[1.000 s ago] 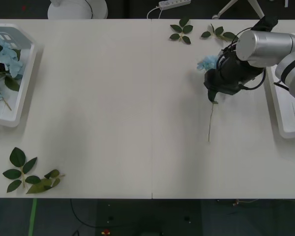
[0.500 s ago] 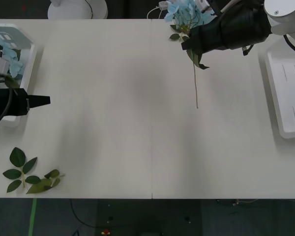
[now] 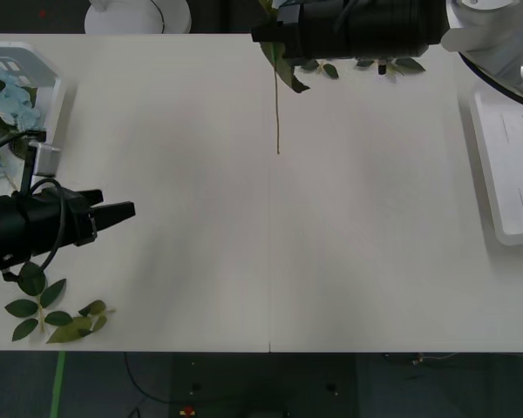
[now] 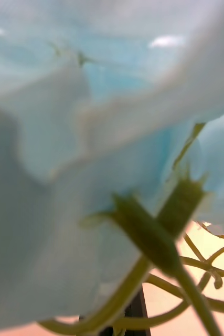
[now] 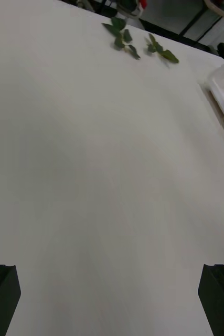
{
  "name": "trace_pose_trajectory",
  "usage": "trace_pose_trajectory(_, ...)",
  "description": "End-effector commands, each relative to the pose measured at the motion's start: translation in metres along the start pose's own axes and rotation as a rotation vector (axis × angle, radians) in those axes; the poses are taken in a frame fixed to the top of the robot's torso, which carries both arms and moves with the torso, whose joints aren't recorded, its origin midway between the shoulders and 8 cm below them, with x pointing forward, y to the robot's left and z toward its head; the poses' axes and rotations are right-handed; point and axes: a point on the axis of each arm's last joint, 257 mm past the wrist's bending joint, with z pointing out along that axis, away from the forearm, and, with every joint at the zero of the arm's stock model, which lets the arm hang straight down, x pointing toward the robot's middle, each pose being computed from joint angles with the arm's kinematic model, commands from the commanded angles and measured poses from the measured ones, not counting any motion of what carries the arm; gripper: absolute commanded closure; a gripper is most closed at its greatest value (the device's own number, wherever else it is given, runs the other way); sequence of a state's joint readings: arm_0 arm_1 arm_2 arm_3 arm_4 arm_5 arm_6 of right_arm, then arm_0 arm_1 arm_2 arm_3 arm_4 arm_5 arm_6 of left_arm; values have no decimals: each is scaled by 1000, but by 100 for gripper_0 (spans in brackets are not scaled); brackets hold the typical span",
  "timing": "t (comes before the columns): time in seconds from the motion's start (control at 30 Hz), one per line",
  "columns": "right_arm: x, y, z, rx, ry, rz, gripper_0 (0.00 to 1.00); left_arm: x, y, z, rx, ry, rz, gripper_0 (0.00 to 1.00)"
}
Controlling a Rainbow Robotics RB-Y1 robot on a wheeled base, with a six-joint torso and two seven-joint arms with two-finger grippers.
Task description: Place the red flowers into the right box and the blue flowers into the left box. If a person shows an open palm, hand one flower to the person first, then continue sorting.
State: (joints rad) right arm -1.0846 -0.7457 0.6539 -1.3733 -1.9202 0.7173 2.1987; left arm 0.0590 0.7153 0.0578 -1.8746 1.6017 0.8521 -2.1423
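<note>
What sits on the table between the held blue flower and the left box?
Nothing visible. The right tool holds the blue flower above bare table; the left tool moves nearer than that line, beside the left box.

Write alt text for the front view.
The right gripper holds a blue flower above the table's far edge, stalk hanging down. The open left gripper reaches in beside the left box, which holds blue blossoms; the right box is empty.

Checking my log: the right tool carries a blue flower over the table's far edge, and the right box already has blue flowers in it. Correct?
Not quite. The right box is empty in the front view; the blue blossoms lie in the left box. The right tool does hold a blue flower over the far edge.
</note>
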Motion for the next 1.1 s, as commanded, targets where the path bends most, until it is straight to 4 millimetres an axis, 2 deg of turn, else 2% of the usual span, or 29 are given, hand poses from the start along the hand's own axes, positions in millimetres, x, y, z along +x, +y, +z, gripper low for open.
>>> trace_pose_trajectory(0.03,-28,40,27,-68,-81,-43,100,-12,-69,29,99,-98,-30,0)
trace_pose_trajectory(0.17,-33,67,46,-122,-106,-36,100,-35,-93,50,131,-198,-55,0)
trace_pose_trajectory(0.37,-36,87,62,-146,-125,-49,100,-66,-112,73,159,-291,-64,0)
trace_pose_trajectory(0.57,-29,92,68,-153,-109,-49,100,-95,-109,88,147,-392,-118,0)
trace_pose_trajectory(0.67,-26,93,69,-154,-103,-48,100,-104,-94,91,96,-443,-131,0)
trace_pose_trajectory(0.77,-25,92,68,-151,-100,-50,100,-110,-88,98,82,-458,-136,0)
trace_pose_trajectory(0.97,-24,88,67,-143,-97,-56,100,-122,-88,123,83,-469,-143,0)
trace_pose_trajectory(1.1,-24,88,66,-143,-97,-54,100,-131,-90,131,89,-500,-191,0)
